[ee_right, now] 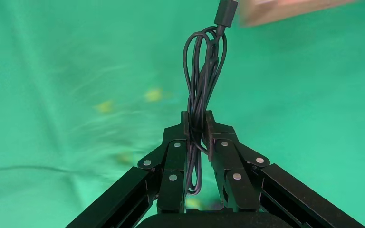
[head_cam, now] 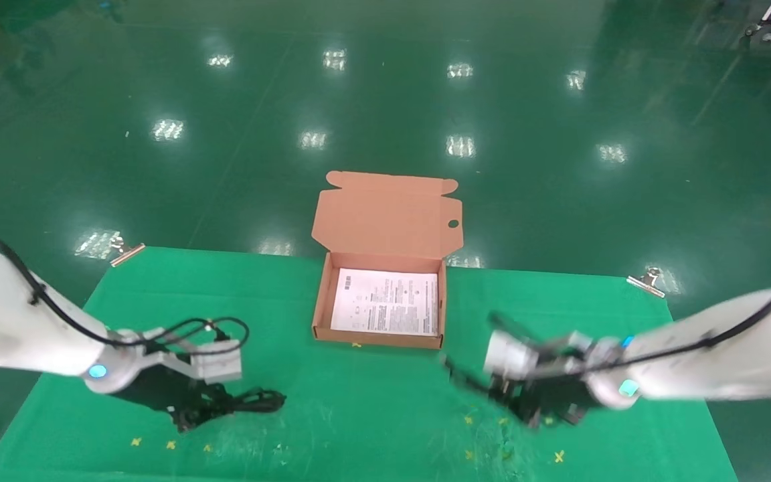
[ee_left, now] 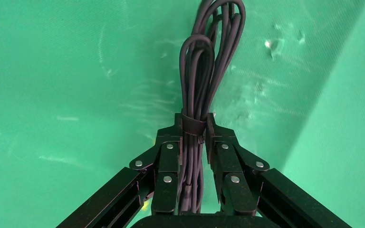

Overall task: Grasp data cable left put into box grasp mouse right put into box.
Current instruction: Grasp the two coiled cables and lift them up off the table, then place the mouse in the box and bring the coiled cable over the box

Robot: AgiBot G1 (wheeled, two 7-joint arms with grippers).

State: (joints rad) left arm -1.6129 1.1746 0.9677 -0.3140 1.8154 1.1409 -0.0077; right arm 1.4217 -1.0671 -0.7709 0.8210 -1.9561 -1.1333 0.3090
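Left fingers (ee_left: 167, 156): pinched on the data cable (ee_left: 204, 61) at its tie band, both pads tight against the bundle. Long axis of the coil in line with the fingers, looped end straight out beyond the tips, short end back between the finger links. In the head view, coil low over the desk (head_cam: 372, 415), not resting on it.

Right fingers (ee_right: 224, 156): pinched on a thin looped cord (ee_right: 204, 61), likewise in line with the fingers, USB plug (ee_right: 225, 12) at the far end beyond the tips. Mouse body not made out in any view; probably hidden under the right wrist.

Farther out: box (head_cam: 322, 294) ahead of both pairs of fingers and between them, lid open, white sheet bare inside, neither item in it. One box corner just past the plug in the right wrist view, so judged nearer to the right fingers than to the left.

For the coming placement: carry the coil forward and inward, then turn its long axis to lie along the box's width before release.
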